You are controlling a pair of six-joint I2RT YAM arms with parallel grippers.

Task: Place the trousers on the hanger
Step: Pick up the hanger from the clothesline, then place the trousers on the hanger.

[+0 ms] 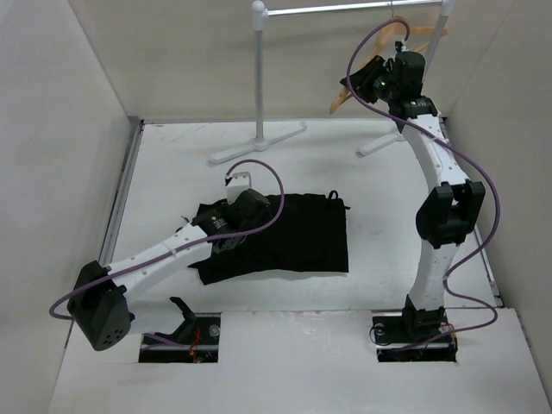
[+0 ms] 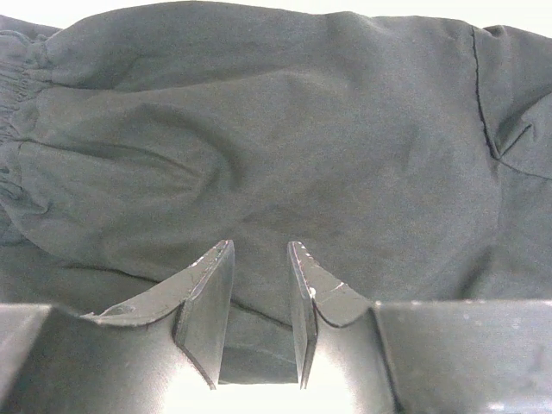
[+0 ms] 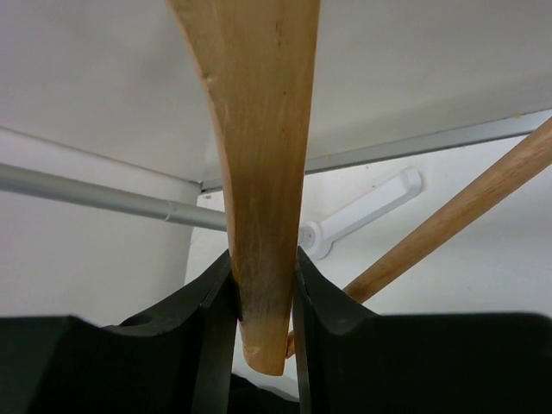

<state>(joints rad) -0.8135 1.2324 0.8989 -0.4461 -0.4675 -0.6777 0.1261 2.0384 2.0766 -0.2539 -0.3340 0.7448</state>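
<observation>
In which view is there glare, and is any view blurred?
Left wrist: white glare at the bottom edge below the left gripper, the trousers look washed grey. Right wrist: the hanger sharp, the rail behind slightly soft. Top external: even light, sharp.

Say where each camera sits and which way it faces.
Top external: above, behind the robot, looking down at the table; left arm and right arm show.
Left wrist: over the trousers; open left end effector shows.
Right wrist: facing the rail; right end effector clamps the hanger.
Shared: top and right wrist see the hanger.
</observation>
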